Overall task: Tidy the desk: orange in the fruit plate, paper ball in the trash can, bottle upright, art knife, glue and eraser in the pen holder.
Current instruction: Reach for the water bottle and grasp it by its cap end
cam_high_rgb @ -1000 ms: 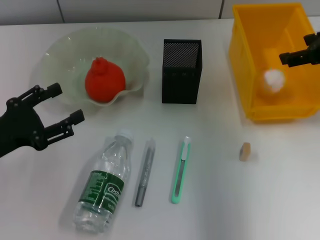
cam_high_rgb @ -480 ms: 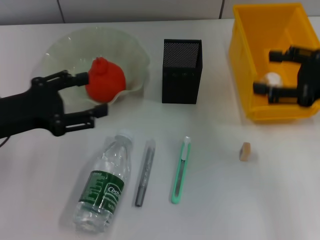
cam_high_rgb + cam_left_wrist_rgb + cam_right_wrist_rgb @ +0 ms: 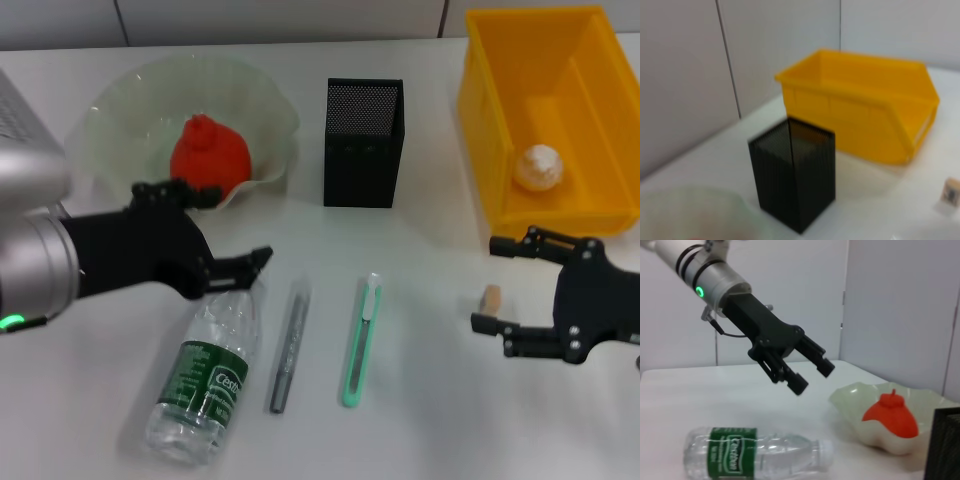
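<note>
Clear bottle's (image 3: 205,380) cap behind left tool (image 3: 222,240)

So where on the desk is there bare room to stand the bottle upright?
Bare desk lies between the art knife and the eraser, and between the pen holder and the trash can. It is crowded around the bottle: the glue beside it, the open left gripper above its neck. The open right gripper brackets the eraser.

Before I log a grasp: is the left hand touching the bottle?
Apart. The right wrist view shows the open left hand above the lying bottle, desk visible between them.
</note>
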`<state>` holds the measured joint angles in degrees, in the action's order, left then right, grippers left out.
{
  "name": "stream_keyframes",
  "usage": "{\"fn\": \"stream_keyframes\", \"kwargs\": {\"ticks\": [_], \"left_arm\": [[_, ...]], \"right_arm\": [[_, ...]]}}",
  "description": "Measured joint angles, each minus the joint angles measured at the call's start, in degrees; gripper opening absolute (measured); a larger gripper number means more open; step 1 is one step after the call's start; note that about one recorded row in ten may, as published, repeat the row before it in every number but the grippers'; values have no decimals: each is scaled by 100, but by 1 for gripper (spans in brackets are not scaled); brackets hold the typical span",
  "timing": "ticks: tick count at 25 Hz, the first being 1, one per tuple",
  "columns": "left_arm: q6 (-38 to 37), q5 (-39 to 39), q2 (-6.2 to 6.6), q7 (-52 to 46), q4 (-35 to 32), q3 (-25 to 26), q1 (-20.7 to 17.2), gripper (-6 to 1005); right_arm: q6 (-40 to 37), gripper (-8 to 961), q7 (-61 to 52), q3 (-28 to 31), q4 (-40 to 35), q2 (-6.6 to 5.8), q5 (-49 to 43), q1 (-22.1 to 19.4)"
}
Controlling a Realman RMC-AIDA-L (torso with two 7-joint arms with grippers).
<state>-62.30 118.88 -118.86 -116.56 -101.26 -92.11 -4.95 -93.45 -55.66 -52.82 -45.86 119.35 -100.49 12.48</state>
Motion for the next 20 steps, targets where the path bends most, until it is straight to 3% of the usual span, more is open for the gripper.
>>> {"fn": "stream_keyframes", "kwargs": {"ticks": [1, 5, 6, 11, 20], "left_arm": [[32, 620, -5, -749, -223, -285, -13, 836], [119, 1383, -11, -1636, -375, -638, 52, 837], [258, 2319, -17, -2623, -447, -1082, 161, 837], [424, 3373, -24, -3854, -312, -1690, 428, 837], [741, 3557, -32, -4381, 289, -1926, 815, 836]], "right_arm": [[3, 826, 158, -4, 231, 0, -15, 33], [34, 825, 214, -6, 442, 1, -52, 95], [56, 825, 222, -6, 493, 0, -72, 109], [105, 825, 238, -6, 548, 0, -109, 109], [135, 824, 401, -19, 666, 0, -132, 106]]}}
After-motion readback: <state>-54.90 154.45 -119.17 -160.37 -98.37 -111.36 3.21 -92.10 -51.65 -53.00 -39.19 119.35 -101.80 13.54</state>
